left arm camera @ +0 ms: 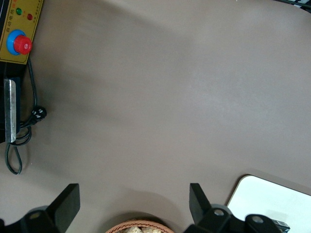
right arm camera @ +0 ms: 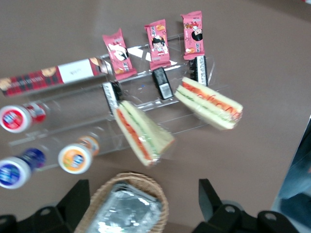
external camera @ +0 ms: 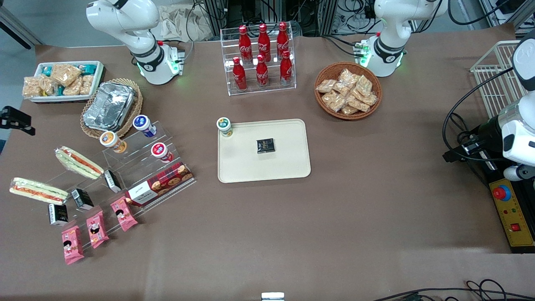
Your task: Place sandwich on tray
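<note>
Brown table (external camera: 355, 209), downward-facing jaws wide, empty, above clear stand, near sandwich (external camera: 37, 190).

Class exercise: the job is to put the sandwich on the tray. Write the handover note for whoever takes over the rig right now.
Gripper: open and empty, hovering above the sandwiches, near the clear display stand.
Sandwich: lying on the clear stand at the working arm's end of the table, nearer the front camera than the other sandwich. Nothing is touching it.
Tray: mid-table, with a small cup in one corner and a black packet near its middle. The rest of it is bare.
Done: nothing yet.
Left: grasp the sandwich, carry it over and set it on the tray.
</note>
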Controlling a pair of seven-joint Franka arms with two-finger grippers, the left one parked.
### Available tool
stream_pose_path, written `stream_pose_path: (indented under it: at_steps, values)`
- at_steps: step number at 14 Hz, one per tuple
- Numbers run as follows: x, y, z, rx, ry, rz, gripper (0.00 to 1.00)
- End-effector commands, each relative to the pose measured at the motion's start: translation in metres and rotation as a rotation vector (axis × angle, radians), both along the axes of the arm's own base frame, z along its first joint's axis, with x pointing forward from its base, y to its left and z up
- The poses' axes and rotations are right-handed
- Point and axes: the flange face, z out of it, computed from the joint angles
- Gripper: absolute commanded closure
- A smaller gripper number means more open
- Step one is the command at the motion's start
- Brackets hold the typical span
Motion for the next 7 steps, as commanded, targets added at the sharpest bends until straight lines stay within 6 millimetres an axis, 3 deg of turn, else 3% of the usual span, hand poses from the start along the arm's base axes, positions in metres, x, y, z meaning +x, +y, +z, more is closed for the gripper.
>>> stream_pose_path:
  at_steps: [1, 2, 7]
  values:
    - [0.010, -0.032, -0.016, -0.021, 0.004, 0.141, 0.01]
    - [0.012, -0.047, -0.020, -0.033, -0.001, 0.187, 0.01]
    - [0.039, -0.087, -0.058, -0.021, 0.009, 0.404, 0.01]
